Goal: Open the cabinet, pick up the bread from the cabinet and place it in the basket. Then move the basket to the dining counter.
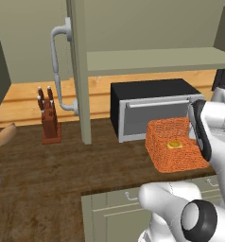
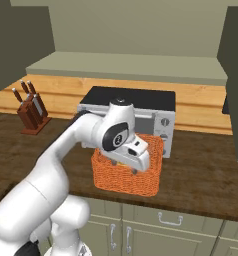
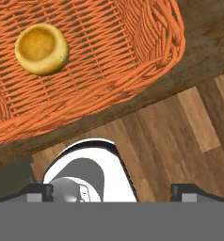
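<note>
Bread in the basket; end effector released above the near rim.

The bread point(image 3: 41, 49) lay on the woven floor of the basket point(image 1: 161, 137), which sat on the dark worktop point(image 1: 62, 175) just in front of the toaster oven point(image 1: 152, 106), under the opened cabinet point(image 1: 79, 71). The end effector point(image 3: 112, 192) hung over the basket's front edge with its fingers spread wide, holding nothing (the bread lay apart from them, further in over the weave). The next grasp likely turns on that rim: the basket's long axis ran side to side along the worktop edge, directly beneath the hand.
</note>
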